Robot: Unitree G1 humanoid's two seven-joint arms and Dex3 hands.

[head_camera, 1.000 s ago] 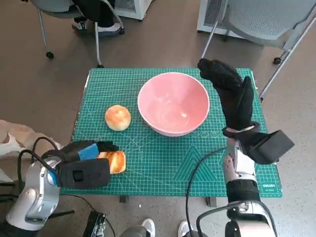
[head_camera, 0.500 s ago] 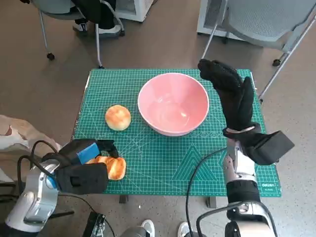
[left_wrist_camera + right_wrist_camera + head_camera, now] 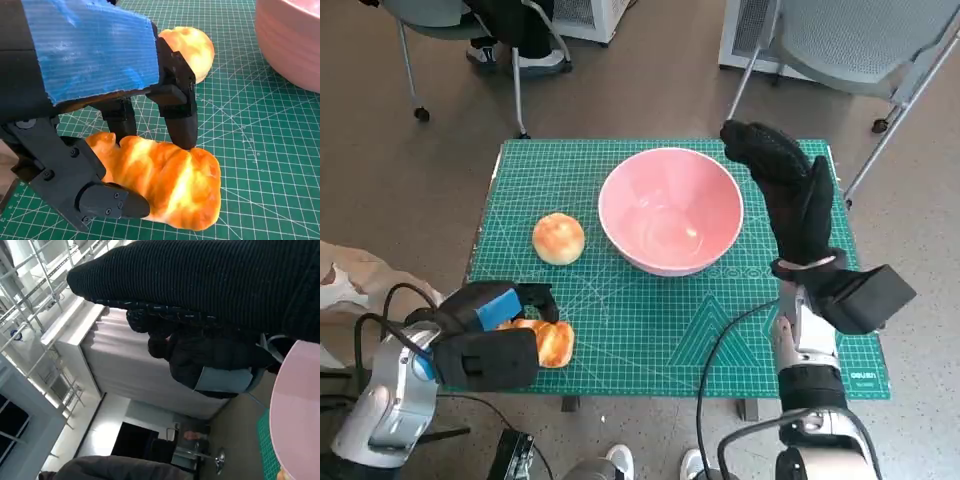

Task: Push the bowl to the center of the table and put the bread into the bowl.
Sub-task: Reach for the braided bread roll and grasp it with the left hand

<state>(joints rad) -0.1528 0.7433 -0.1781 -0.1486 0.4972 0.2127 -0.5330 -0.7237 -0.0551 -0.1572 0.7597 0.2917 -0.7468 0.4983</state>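
One smooth, glossy pink bowl (image 3: 671, 209) sits upper centre on the gridded green mat (image 3: 650, 320) covering the small table. Two breads: a round bun (image 3: 559, 238) left of it, and a golden, lumpy loaf (image 3: 165, 175) at lower left, pinched by the left hand (image 3: 485, 335). The knitted right hand (image 3: 790, 190) hangs spread beside the bowl's right rim.

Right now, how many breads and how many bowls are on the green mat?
Breads: 2, the round bun and the long loaf under the left hand.
Bowls: 1, the pink bowl beside the right hand.
Total: 3 things on the green mat.
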